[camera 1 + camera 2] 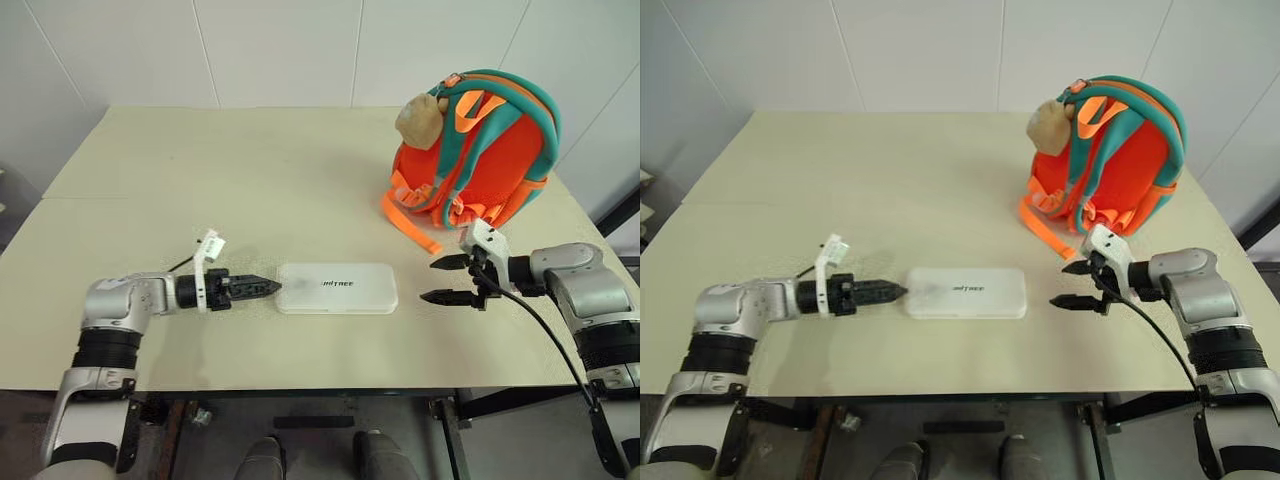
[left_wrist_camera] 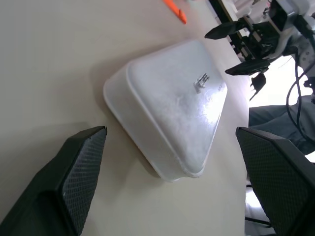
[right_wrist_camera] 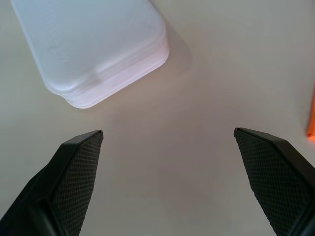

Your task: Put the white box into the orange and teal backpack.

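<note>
White box (image 1: 337,288): lying flat on the surface (image 1: 250,190), lid up, long axis running left to right, between the two grippers. Orange and teal backpack (image 1: 480,150): standing upright at the far right of the surface, well apart from the box, plush charm (image 1: 420,118) hanging at its top left; no opening visible from here.

Left gripper (image 1: 272,287): fingers spread wide, nothing held, tips just beside the box's left end. Right gripper (image 1: 438,281): fingers spread wide, nothing held, near the box's right end with bare surface between.

Step in hand, as judged: pick-up of the box, not yet begun.

- Bring both grippers level with the box's short ends before closing in.
- Press inward evenly from both ends; smooth plastic and rounded corners likely to slip under a lopsided squeeze.
- Keep fingers low, clear of the lid seam.
- Lift level, avoiding tilt.
- Watch the loose orange strap (image 1: 410,225) near the right gripper; steer clear of snagging.
</note>
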Tool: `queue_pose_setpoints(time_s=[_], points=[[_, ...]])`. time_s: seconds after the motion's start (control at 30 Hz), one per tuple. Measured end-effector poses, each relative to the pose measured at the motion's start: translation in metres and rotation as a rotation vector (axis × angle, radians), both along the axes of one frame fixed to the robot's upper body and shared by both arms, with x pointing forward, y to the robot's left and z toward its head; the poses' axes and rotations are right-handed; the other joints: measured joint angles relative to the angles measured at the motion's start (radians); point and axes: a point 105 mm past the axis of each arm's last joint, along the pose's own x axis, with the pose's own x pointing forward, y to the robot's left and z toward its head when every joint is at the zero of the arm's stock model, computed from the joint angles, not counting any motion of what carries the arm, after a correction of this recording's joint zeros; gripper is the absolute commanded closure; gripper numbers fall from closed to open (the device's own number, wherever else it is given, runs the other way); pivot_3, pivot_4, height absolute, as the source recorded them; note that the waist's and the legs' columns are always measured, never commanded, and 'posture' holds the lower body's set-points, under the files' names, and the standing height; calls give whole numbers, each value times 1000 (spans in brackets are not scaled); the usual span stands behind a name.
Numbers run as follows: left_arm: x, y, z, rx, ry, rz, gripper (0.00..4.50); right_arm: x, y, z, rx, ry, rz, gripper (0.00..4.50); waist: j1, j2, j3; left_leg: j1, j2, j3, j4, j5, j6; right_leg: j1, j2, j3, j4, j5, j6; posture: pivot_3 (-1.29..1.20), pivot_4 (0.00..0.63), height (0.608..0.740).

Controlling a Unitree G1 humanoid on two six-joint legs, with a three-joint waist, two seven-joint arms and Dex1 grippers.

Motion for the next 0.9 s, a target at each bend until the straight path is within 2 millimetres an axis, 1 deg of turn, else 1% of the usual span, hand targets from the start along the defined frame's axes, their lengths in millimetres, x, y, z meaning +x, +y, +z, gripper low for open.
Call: queue_pose_setpoints(time_s=[0.23,0.33,0.47,0.63,0.77,0.9], points=[[1,-11,0,-29,93,16,13,-7,20,-12,3,85,56,0,3,0,0,0,0,0,0,0,0,0,0,0,0,0,0,0,150,740],[0,-17,-1,-55,121,14,13,-4,31,-15,25,86,75,0,5,0,0,1,0,0,0,0,-1,1,0,0,-1,0,0,0,150,740],[-3,-21,-2,-74,158,-3,13,1,40,-16,41,68,94,0,4,0,0,2,0,0,0,0,-1,2,0,0,-1,0,0,0,150,740],[0,-29,0,-101,198,-14,13,3,54,-16,61,59,125,0,4,0,0,2,-1,0,1,0,-1,2,0,0,0,0,1,0,150,740],[1,-31,-1,-108,212,-17,13,3,56,-16,53,43,139,0,6,0,0,1,-1,0,0,0,-1,2,-1,0,-1,0,1,0,150,740],[6,-35,-2,-121,236,-13,13,3,52,-18,21,14,150,0,9,0,0,2,-1,0,1,1,-2,2,-1,0,0,1,1,0,150,740]])
